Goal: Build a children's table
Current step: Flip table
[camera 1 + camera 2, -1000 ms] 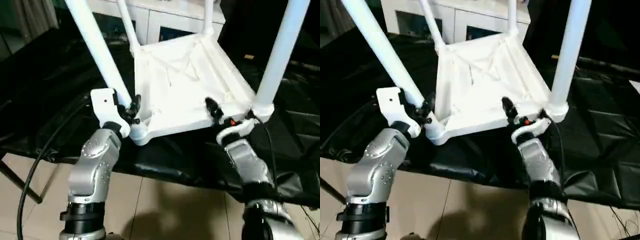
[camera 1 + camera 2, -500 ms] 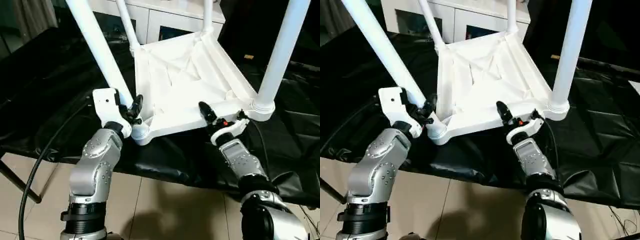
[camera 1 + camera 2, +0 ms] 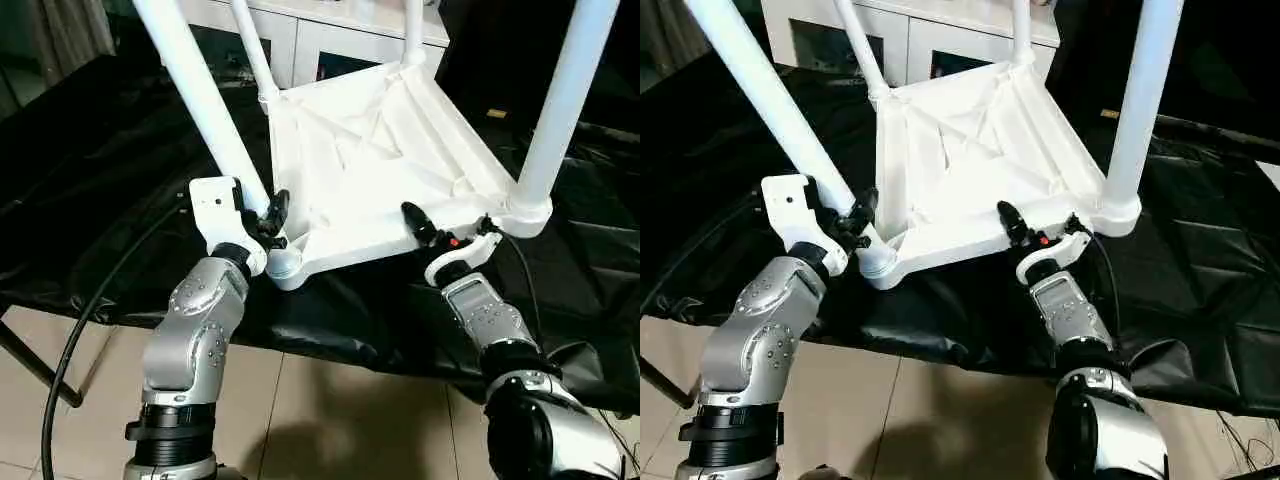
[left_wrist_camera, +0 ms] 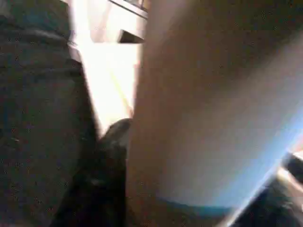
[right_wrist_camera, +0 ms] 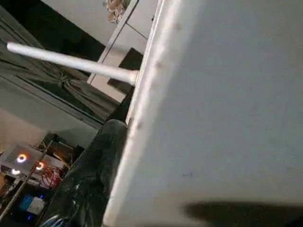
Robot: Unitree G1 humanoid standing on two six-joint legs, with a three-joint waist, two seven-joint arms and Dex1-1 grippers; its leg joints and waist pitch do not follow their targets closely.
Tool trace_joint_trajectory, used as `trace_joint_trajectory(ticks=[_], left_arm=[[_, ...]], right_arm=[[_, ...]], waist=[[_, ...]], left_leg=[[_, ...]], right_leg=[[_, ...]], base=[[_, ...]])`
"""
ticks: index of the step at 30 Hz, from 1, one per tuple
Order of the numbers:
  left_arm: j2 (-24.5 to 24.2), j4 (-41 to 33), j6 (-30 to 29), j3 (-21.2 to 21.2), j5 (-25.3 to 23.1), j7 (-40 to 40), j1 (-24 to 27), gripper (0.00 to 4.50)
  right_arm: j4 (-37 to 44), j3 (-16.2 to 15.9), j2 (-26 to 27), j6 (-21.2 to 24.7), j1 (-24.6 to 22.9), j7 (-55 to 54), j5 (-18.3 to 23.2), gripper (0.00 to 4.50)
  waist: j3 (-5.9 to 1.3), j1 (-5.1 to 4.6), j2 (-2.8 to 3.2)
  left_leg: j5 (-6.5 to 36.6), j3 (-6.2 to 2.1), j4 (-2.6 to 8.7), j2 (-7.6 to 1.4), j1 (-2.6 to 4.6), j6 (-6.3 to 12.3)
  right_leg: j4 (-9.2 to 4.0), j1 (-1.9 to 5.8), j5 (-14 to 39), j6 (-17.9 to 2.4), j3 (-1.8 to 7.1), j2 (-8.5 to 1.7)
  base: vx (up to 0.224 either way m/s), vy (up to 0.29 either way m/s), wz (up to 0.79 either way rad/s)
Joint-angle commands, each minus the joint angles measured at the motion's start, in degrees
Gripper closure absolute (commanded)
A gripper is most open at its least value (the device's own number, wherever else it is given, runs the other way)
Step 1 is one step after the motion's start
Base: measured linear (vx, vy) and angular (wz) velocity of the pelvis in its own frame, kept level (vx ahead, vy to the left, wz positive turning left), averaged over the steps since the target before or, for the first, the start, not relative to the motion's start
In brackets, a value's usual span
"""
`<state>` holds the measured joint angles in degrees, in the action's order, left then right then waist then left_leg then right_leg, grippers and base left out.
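Observation:
The children's table [image 3: 360, 170] lies upside down on the black-covered work table [image 3: 100, 180], all white, its ribbed underside up and its legs rising out of the picture. My left gripper [image 3: 262, 215] is shut around the near-left leg [image 3: 200, 90] just above its corner socket [image 3: 283, 265]. That leg [image 4: 213, 118] looms close in the left wrist view, with a black finger [image 4: 106, 161] against it. My right gripper [image 3: 430, 235] clamps the table's near rim beside the near-right leg [image 3: 560, 110], one finger over the rim. The rim [image 5: 227, 118] presses against a finger [image 5: 94, 175].
A white cabinet [image 3: 330, 40] with glass doors stands behind the work table. A black cable [image 3: 80, 330] loops from my left arm down toward the tiled floor [image 3: 300, 410]. The black cover's front edge hangs just below both grippers.
My right gripper has closed from wide open onto the table's near rim and moved slightly left. The left gripper stays at the near-left leg.

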<state>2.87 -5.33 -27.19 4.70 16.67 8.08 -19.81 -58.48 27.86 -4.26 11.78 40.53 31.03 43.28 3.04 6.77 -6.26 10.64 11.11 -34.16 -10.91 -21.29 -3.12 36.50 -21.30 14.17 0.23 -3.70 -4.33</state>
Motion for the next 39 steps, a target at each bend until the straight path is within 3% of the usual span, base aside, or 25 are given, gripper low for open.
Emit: trace_joint_trajectory(ticks=[1,5,6,9,13,19,22,23,25,26,29,31,33,34,36,39], left_arm=[[0.95,0.49,-0.99,-1.53,2.13,1.83,-0.20,1.58],[0.73,0.86,-0.20,0.68,2.93,1.53,-0.45,1.40],[0.45,1.07,0.52,2.01,2.99,0.94,-0.36,1.40],[-1.18,1.21,2.00,7.08,4.71,0.07,0.66,1.11],[-4.27,1.05,1.37,10.50,6.66,1.03,1.88,0.94],[-8.19,0.97,0.86,9.81,4.63,3.48,3.12,0.47],[-12.35,0.92,0.06,6.53,1.93,5.93,4.00,0.38],[-16.41,0.75,-0.27,3.72,0.86,8.87,4.95,0.38],[-18.38,0.33,-0.06,2.80,0.87,11.23,5.74,0.38],[-20.37,-0.28,0.31,2.70,1.51,14.03,7.03,0.38],[-18.77,-0.33,-0.19,6.39,5.06,13.26,7.22,0.38],[-16.78,-0.22,-1.89,8.77,8.44,11.33,6.47,0.38],[-15.31,0.17,-4.28,10.39,13.12,9.72,6.14,0.38],[-15.36,0.18,-4.40,10.31,13.28,9.85,6.18,0.19],[-18.33,-1.75,-5.03,6.49,13.54,16.30,8.10,0.01],[-20.26,-3.85,-5.94,4.18,14.27,21.43,9.45,0.00]], right_arm=[[-0.08,0.09,-1.62,-1.58,1.47,-1.30,-1.35,2.36],[-0.63,0.79,-3.00,-3.72,2.44,-2.25,-2.42,2.39],[-0.70,1.03,-3.55,-4.27,2.66,-2.65,-2.60,2.39],[0.15,1.65,-5.88,-4.05,2.61,-3.12,-2.70,2.39],[1.22,2.74,-8.75,-3.88,1.79,-3.30,-2.78,2.41],[2.69,2.80,-10.73,-4.31,0.57,-3.55,-3.73,2.41],[4.33,2.73,-11.83,-4.17,-0.10,-3.75,-4.26,2.41],[6.13,1.91,-13.07,-3.44,-0.97,-3.89,-5.30,2.41],[7.40,1.33,-13.89,-2.71,-1.65,-4.03,-6.00,2.41],[9.45,1.15,-14.96,-1.67,-2.75,-4.41,-6.41,2.41],[11.25,2.41,-15.75,-0.73,-3.58,-5.32,-5.36,2.41],[12.15,2.34,-15.92,-0.39,-4.13,-5.40,-5.43,2.41],[13.96,2.26,-15.85,0.28,-5.06,-6.15,-5.23,2.42],[14.07,2.26,-15.84,0.33,-5.10,-6.21,-5.21,2.42],[15.78,1.97,-15.84,1.14,-5.74,-6.79,-4.90,2.43],[16.77,1.65,-16.03,1.63,-6.09,-7.01,-4.94,2.43]], waist=[[-3.96,0.14,-0.37],[-4.21,0.29,-0.51],[-3.95,0.27,-0.24],[-3.77,0.34,-0.24],[-3.72,0.49,-0.10],[-3.88,0.46,-0.05],[-3.85,0.70,0.21],[-3.80,0.82,0.19],[-3.77,1.11,0.33],[-3.64,1.26,0.54],[-3.55,2.10,0.94],[-3.40,2.62,0.88],[-3.32,2.31,1.18],[-3.30,2.14,1.01],[-3.39,1.44,0.56],[-3.46,0.60,0.27]], left_leg=[[-2.70,-0.92,2.96,-2.89,0.96,4.38],[-6.23,-0.74,2.27,-2.63,0.48,6.65],[-4.24,-0.67,2.45,-2.69,0.46,6.49],[-0.16,-0.66,2.78,-2.89,0.70,4.48],[1.60,-0.70,3.03,-2.94,0.85,2.66],[0.20,-0.66,2.98,-2.79,0.75,2.40],[0.31,-0.68,3.04,-2.77,0.95,2.38],[0.48,-0.62,3.07,-2.78,0.98,2.12],[0.36,-0.64,3.14,-2.71,1.09,1.67],[1.22,-0.56,3.24,-2.70,1.32,1.03],[4.92,0.16,3.18,-2.66,2.50,-0.53],[6.69,0.23,3.34,-2.58,2.33,-1.50],[10.60,-0.27,3.90,-2.64,1.65,-3.62],[11.39,-0.33,3.97,-2.60,1.54,-3.99],[12.68,-0.64,4.18,-2.48,0.96,-3.87],[10.26,-0.58,4.01,-2.39,0.47,-2.77]], right_leg=[[-2.78,2.38,-8.58,-13.95,2.70,-4.21],[-2.11,2.09,-14.26,-14.79,2.70,-3.99],[-2.42,1.96,-11.70,-14.80,2.69,-4.09],[-2.93,1.80,-5.86,-13.65,2.65,-4.06],[-3.07,1.63,-3.67,-12.28,2.65,-4.02],[-2.81,1.70,-6.23,-11.66,2.72,-3.98],[-2.87,1.57,-5.85,-11.21,2.68,-3.84],[-2.87,1.52,-5.51,-11.13,2.69,-3.82],[-2.93,1.47,-5.05,-10.54,2.71,-3.75],[-3.07,1.29,-4.13,-10.33,2.72,-3.67],[-3.54,0.55,-3.26,-9.78,3.00,-3.16],[-3.62,0.52,-2.40,-10.03,3.12,-3.14],[-3.87,0.75,2.94,-9.25,3.08,-3.46],[-3.99,0.78,4.14,-8.82,3.11,-3.46],[-4.46,0.91,8.39,-6.79,3.20,-3.65],[-4.40,0.97,7.81,-5.95,3.34,-3.59]], base=[[0.000,0.000,0.00],[0.000,0.000,0.00],[0.000,0.000,0.00],[0.000,0.000,0.00],[0.000,0.000,0.00],[0.000,0.000,0.00],[0.000,0.000,0.00],[0.000,0.000,0.00],[0.000,0.000,0.00],[0.000,0.000,0.00],[-0.005,0.003,0.07],[-0.007,0.004,0.10],[0.000,0.000,0.00],[0.000,0.000,0.00],[0.000,0.000,0.00],[0.000,0.000,0.00]])
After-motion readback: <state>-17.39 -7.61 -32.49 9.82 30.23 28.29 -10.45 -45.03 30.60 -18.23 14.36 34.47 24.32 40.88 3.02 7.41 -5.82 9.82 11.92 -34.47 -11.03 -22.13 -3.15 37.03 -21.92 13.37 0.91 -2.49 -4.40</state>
